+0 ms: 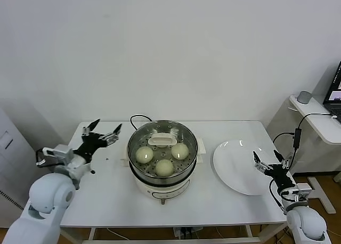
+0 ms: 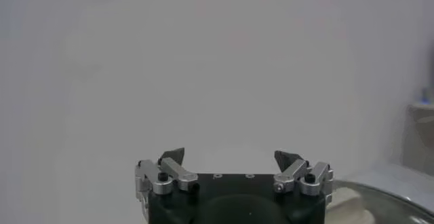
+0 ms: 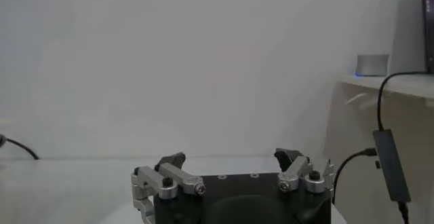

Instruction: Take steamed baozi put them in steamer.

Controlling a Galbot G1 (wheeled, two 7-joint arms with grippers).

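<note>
At the table's left edge, left gripper [image 1: 101, 131]: your fingers stand spread wide with nothing between them, raised beside the steamer [image 1: 162, 157], well clear of its rim; I judge it a parked stance.
Right gripper [image 1: 269, 162]: likewise wide apart and empty, you hold it at the near-right rim of the plate [image 1: 234, 167], the likely pick-up spot.
Plate: white, flat, bare of buns, just right of the steamer.
Steamed baozi [image 1: 164, 167]: three visible, seated apart on the perforated tray inside the pot; a fourth I cannot find.
White tab [image 1: 162, 141]: the handle on the steamer's glass lid, above the buns.
Stage: loading appears largely done, judging by the bare plate.
</note>
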